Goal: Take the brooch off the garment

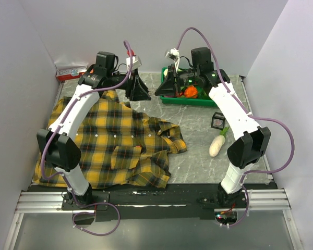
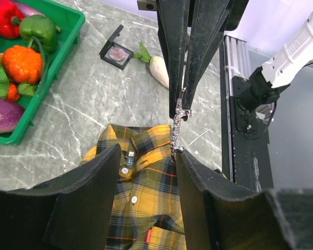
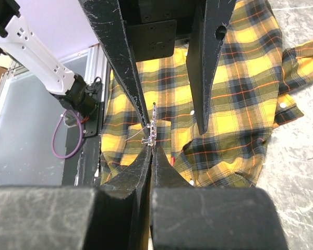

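No legible text — collar label [image 2: 129, 157] on garment [image 2: 146, 208] too blurred.

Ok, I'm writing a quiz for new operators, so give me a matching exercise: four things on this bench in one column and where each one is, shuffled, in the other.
Things
1. small silvery brooch
2. yellow-and-black plaid shirt
3. white radish with green leaves
4. orange bumpy squash

Places
A. inside the green plastic tray
B. pinched in the shut right claw, up off the shirt
C. on the bare grey marble table, beside the small black compact
D. spread on the table on the left arm's side

Pairs: 1-B, 2-D, 3-C, 4-A
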`<state>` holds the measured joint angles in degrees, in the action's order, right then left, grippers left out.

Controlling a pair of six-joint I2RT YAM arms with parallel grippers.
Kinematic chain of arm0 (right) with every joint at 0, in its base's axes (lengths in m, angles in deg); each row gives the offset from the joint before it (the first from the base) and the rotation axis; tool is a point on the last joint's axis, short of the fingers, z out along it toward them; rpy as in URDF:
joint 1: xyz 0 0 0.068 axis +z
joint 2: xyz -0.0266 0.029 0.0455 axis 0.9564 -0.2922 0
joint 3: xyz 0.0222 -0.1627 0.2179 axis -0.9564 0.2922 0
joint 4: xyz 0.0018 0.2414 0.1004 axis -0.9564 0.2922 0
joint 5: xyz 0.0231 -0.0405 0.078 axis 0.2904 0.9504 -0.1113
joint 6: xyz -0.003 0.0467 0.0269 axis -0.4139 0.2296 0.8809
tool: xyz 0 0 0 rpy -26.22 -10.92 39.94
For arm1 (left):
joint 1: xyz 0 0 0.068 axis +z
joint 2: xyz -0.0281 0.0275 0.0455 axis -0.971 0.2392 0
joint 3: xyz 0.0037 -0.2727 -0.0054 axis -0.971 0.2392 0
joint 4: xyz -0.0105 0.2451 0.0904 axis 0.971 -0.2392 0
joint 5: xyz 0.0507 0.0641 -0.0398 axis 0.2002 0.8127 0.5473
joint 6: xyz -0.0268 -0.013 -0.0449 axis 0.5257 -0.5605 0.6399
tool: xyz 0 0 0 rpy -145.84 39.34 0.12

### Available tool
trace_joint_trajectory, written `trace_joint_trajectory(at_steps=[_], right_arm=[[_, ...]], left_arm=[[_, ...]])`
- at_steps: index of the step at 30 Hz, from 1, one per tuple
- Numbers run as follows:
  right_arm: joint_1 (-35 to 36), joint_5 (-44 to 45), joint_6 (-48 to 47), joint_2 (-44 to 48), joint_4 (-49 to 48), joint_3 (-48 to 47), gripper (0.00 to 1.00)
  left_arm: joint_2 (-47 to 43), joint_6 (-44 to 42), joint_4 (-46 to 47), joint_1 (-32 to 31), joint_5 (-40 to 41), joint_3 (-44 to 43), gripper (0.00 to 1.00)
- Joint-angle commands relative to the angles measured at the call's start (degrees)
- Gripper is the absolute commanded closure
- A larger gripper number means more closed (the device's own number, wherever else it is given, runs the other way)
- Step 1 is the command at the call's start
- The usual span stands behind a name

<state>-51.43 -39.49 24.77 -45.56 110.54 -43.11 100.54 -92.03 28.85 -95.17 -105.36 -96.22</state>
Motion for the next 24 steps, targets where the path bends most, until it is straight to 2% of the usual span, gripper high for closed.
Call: trace_joint_trajectory(at_steps=[1,8,15,24], right_arm=[[0.83,-0.26,0.65,-1.03,-0.32,0.05,1.0],[0.83,-0.26,0.3,-1.12,-0.15,-0.04,1.0],[1.36,-0.08,0.38,-0.94,-0.06,0.23,1.0],[1.53,0.97,-0.41,-0.5,0.56,0.84,1.0]], left_arm=[[-0.5,-2.08,1.65,-1.21,-1.13,-3.78,0.47],[0.03,0.99,4.19,-1.3,0.54,-3.61,0.5],[0.91,11.79,13.41,-1.3,-3.58,-2.38,0.5],[1.35,12.68,14.3,-1.3,-5.61,-2.11,0.49]])
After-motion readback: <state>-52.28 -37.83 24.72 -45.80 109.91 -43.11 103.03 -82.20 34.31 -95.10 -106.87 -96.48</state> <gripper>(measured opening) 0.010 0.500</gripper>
